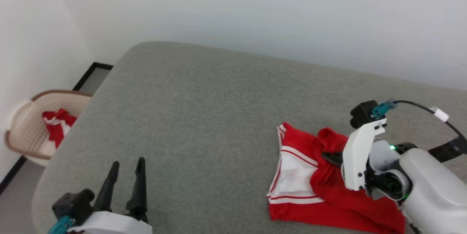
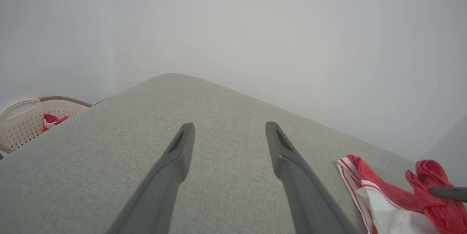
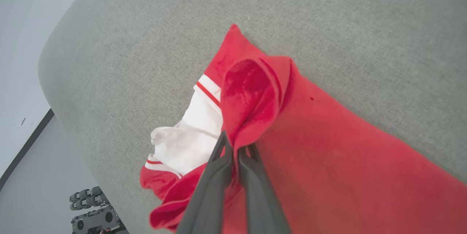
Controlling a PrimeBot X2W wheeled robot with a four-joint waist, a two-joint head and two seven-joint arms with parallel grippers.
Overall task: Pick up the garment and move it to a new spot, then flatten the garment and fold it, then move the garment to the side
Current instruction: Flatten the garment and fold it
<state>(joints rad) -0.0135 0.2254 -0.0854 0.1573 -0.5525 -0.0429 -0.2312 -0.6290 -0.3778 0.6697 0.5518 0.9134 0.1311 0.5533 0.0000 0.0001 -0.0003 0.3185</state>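
Observation:
The garment [image 1: 321, 194], bright red with white panels and striped trim, lies crumpled at the right of the grey cushioned surface [image 1: 204, 117]. My right gripper [image 1: 330, 157] is shut on a raised red fold of it; in the right wrist view the two dark fingers [image 3: 215, 175] pinch that fold [image 3: 251, 99] between them. The garment also appears at the lower right of the left wrist view [image 2: 386, 197]. My left gripper [image 1: 126, 166] stands open at the lower left, well away from the garment, nothing between its fingers [image 2: 175, 161].
A beige woven basket [image 1: 29, 135] holding a smaller red-and-white cloth [image 1: 58, 124] sits on the floor off the surface's left edge. A white wall rises behind. The robot's wheeled base [image 3: 95, 215] shows beyond the near edge in the right wrist view.

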